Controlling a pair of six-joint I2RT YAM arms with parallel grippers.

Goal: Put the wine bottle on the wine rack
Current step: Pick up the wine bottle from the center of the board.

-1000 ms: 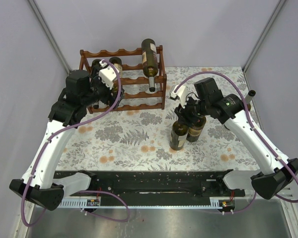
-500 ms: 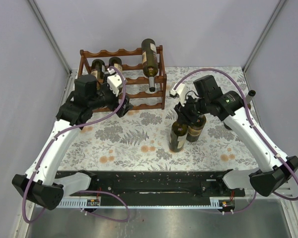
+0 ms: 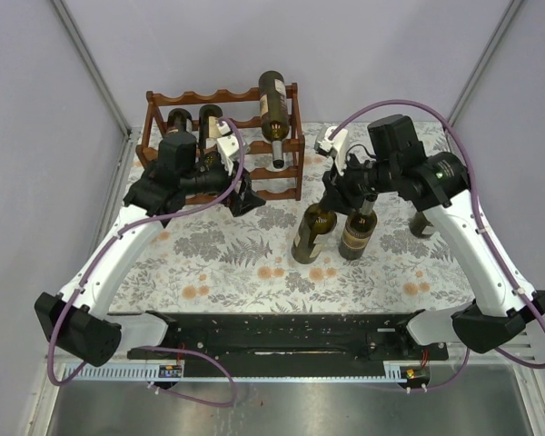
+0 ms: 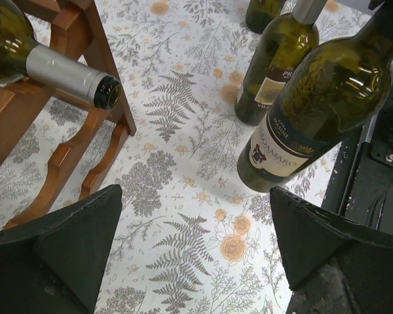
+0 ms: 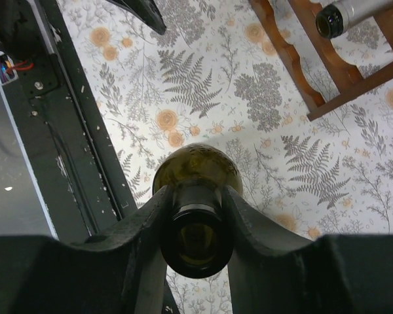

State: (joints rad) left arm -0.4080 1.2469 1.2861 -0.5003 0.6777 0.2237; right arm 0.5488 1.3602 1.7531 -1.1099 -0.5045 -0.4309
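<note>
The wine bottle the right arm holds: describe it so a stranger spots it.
Just off the right end of the reddish-brown wooden wine rack is the dark green glass wine bottle in the right end effector. It alone leans, bare-necked; the silver-capped green glass bottle beside it stands upright.

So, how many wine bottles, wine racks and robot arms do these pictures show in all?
Wine bottles: 6 (3 on the rack, 3 off it)
Wine rack: 1
Robot arms: 2
Total: 9
</note>
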